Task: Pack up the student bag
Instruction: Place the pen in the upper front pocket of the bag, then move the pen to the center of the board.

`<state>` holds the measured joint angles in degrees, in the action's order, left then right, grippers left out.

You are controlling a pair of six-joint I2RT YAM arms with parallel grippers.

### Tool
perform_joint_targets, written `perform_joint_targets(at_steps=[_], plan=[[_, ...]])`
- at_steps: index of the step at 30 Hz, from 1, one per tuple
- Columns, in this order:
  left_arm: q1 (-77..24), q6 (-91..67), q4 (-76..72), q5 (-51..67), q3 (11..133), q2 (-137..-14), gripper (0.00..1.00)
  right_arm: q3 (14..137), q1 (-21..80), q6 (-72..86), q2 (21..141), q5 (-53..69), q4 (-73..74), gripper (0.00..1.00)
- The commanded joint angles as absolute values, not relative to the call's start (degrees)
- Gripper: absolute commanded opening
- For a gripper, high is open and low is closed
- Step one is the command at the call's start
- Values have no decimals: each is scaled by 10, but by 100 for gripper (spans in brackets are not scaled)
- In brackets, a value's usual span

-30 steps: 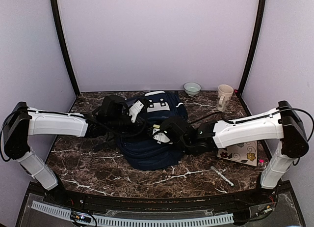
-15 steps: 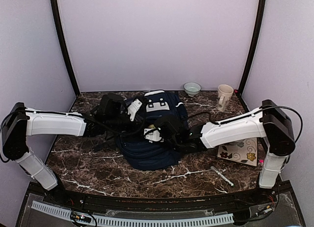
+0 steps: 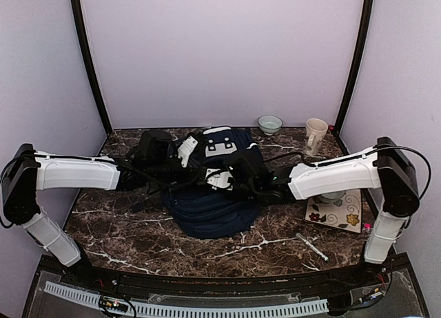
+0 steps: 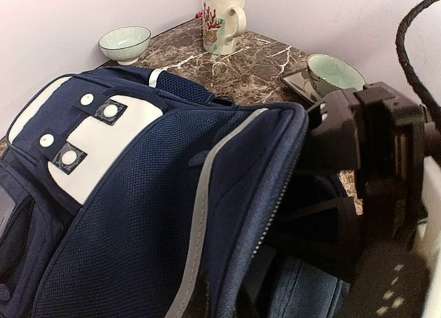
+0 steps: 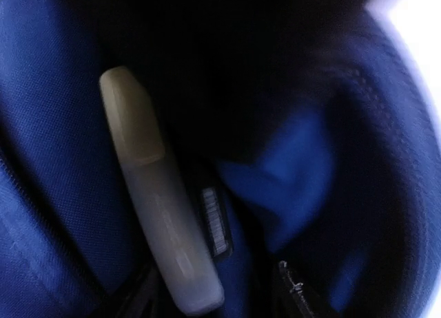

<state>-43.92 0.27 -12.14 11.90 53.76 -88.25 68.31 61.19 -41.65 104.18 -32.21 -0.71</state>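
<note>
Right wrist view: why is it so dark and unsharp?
Right wrist view: the camera is inside the backpack, so little light, soft focus; a pale pen and a dark item with a striped patch show, white glare top right. Left wrist view: bright, sharp fabric. Top view: even light, sharp.

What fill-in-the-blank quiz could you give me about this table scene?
The navy-blue fabric backpack bears a ____ patch near its top. The ____ pincer reaches inside it, where a pale plastic marker pen lies. The cream ceramic mug stands ____ near the pale-green ceramic bowl by the back wall.
Missing: white; right; upright.
</note>
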Motion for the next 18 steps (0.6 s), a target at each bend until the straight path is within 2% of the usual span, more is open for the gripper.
perform_joint_targets(at_steps=[1,9,18], plan=[[-451,-8,-129,152,541,-873,0,625,604,-332,955,-300,-75,59],[-451,-13,-141,151,544,-891,0,538,604,-247,841,-229,-68,60],[-451,-17,-151,152,526,-903,0,452,604,-30,728,-217,-41,63]])
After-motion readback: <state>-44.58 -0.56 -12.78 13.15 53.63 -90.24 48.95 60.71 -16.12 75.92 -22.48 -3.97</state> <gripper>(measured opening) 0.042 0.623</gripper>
